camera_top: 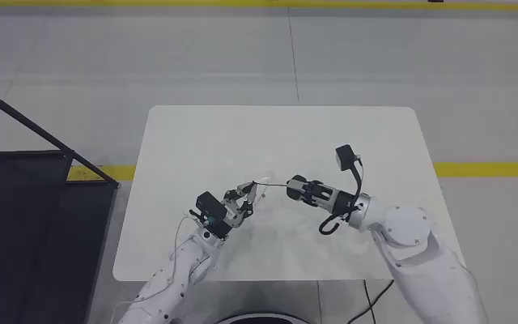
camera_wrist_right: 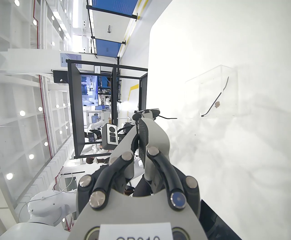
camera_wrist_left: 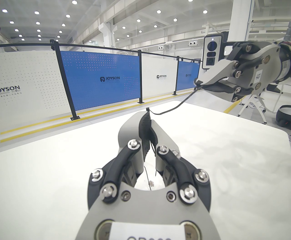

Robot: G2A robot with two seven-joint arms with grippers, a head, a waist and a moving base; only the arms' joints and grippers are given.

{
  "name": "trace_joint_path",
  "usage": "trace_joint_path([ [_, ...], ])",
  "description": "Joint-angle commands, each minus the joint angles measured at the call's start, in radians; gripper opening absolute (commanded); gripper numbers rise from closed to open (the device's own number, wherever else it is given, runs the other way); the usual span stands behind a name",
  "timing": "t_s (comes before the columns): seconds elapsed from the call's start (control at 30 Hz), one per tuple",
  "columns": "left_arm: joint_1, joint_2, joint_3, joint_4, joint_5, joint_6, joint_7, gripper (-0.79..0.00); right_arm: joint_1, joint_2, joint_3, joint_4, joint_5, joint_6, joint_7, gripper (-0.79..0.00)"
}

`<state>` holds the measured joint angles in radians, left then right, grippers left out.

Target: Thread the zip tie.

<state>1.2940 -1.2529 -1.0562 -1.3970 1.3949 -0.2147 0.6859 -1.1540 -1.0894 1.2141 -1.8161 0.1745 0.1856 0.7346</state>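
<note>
Over the smooth table (camera_top: 364, 146), left fingers (camera_wrist_left: 159, 134) and right fingers (camera_wrist_right: 156, 134) each pinch the thin black zip tie (camera_wrist_left: 175, 106)

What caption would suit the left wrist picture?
Left gripper and right gripper hold one black zip tie between them above the white table.

Bright ceiling lamps (camera_wrist_left: 68, 16) wash the white table (camera_wrist_right: 227, 45) in glare; wrist-view edges bend.

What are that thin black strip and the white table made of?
The zip tie looks like matte black flexible plastic: its free span bends in a soft curve. The table seems smooth white laminate or painted board, with a slight sheen; I cannot tell which.
</note>
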Motion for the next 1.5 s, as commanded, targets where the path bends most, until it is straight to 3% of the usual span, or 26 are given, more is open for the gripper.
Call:
trace_joint_path([
  [0.0,0.000,0.000,0.000,0.000,0.000,0.000,0.000,-0.785,0.001,-0.002,-0.004,0.002,0.010,-0.009,-0.005,-0.785],
  [1.47,0.000,0.000,0.000,0.000,0.000,0.000,0.000,-0.785,-0.017,-0.020,-0.012,0.038,0.140,-0.151,-0.053,-0.785],
])
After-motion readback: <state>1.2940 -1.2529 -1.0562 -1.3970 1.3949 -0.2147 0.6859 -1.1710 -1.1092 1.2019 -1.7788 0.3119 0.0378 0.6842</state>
